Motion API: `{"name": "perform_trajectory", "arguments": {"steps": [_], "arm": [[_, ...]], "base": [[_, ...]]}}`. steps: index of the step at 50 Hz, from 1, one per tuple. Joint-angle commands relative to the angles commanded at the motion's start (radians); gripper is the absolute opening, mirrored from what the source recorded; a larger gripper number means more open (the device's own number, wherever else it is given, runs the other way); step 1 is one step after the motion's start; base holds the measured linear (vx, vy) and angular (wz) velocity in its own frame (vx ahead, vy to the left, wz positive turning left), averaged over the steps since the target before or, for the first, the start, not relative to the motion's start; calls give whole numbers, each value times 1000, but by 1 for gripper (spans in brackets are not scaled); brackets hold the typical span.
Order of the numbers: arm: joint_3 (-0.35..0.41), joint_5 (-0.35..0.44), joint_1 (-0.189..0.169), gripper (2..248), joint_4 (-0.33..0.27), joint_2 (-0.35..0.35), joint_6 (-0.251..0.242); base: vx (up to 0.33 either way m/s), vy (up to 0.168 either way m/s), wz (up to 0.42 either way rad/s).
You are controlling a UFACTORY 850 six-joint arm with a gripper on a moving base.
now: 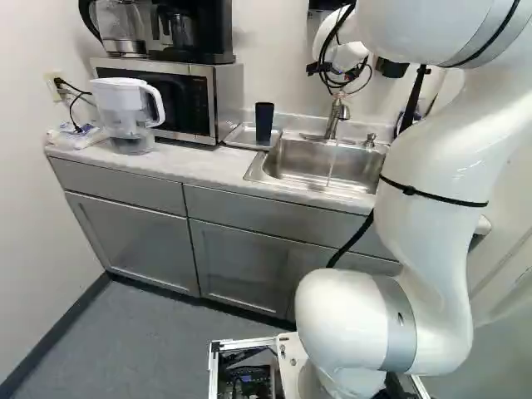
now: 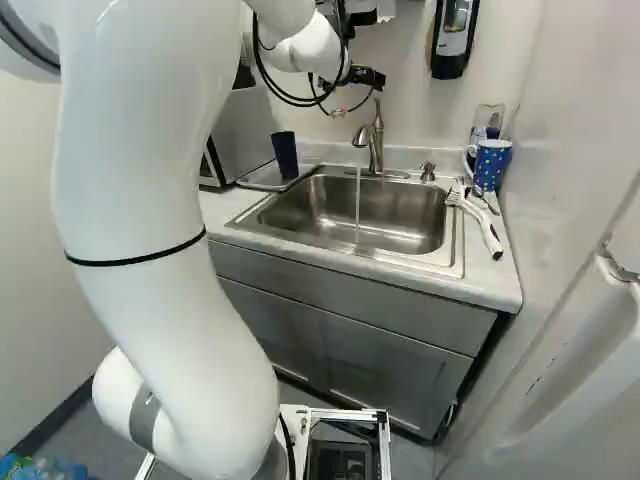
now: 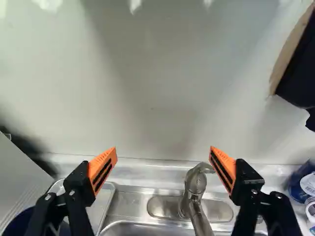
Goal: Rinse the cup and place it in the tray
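Dark blue, the cup [image 1: 264, 122] stands on the tray [image 1: 238, 135] beside the sink [image 2: 455, 245], its long axis near vertical. Next to it, on the side away from the sink, is the microwave [image 1: 226, 93]. On the sink's other side, a patterned mug [image 2: 491, 165] and a brush [image 2: 480, 222] rest on the counter [image 1: 199, 170].

Nothing is held: the gripper [image 3: 163, 149] has its jaws wide apart, the orange pads [image 3: 102, 169] facing each other with a gap between. The cup lies to their left and lower, outside the left finger, while the tap [image 3: 195, 189] sits low ahead, nearer the right finger. Water [image 2: 358, 205] runs from the spout into the sink.

With the cup on the tray and the jaws free, I judge the rinse may be done, leaving only the water to turn off. That would call for a short move down and rightward to the tap's handle [image 3: 205, 168], away from the cup. Coming down too far left could knock the cup over.
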Motion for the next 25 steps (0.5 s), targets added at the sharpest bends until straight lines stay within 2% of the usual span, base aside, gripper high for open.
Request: {"name": "perform_trajectory", "arguments": {"steps": [25], "arm": [[-22,-8,2,247,0,-20,0]], "base": [[0,0,0]]}}
